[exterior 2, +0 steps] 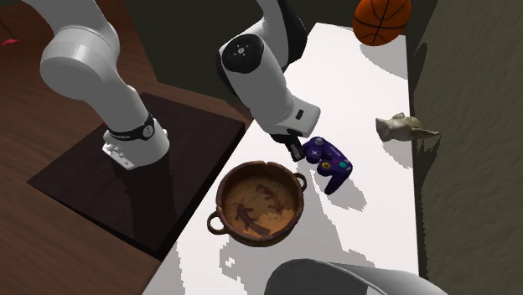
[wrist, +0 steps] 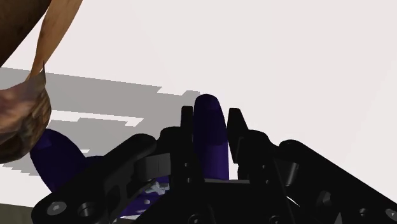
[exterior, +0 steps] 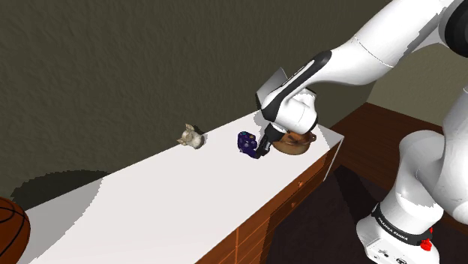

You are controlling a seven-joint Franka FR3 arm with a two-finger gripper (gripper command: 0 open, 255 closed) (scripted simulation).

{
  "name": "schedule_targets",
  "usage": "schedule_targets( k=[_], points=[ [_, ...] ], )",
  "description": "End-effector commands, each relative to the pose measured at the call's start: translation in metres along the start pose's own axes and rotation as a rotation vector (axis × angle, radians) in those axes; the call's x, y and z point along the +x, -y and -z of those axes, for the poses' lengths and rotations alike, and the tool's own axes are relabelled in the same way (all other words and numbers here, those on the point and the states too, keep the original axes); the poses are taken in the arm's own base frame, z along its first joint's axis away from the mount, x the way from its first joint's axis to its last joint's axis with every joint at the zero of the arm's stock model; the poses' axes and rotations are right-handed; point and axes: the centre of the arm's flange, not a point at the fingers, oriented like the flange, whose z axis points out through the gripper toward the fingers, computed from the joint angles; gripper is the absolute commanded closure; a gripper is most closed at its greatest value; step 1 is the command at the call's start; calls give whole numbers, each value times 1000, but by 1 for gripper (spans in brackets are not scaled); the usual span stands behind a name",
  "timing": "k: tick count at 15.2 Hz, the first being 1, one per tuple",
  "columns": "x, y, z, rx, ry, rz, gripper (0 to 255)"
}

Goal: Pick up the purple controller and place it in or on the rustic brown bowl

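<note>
Purple controller [exterior 2: 333, 162], clasped in pincer [exterior 2: 296, 152], lies beside brown bowl [exterior 2: 260, 203] at counter [exterior 2: 369, 80] edge.

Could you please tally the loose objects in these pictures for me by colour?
Purple: 1, the purple game controller
Brown: 1, the rustic brown two-handled bowl
Orange: 1, the orange basketball
Beige: 1, the small beige figurine
Grey: 1, the rounded grey shape cut off by the second exterior view's lower edge
Total: 5

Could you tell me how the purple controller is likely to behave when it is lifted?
Probably rigid: the controller looks like a hard moulded shell. The claw clasps one rounded horn, so the off-centre body may swing or slip.
</note>
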Motion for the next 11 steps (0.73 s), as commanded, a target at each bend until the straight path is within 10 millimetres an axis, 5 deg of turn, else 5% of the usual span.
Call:
schedule_targets(
  k=[1, 11],
  points=[
    [0, 0, 0, 0, 0, 0, 255],
    [17, 3, 38, 0, 0, 0, 255]
  ],
)
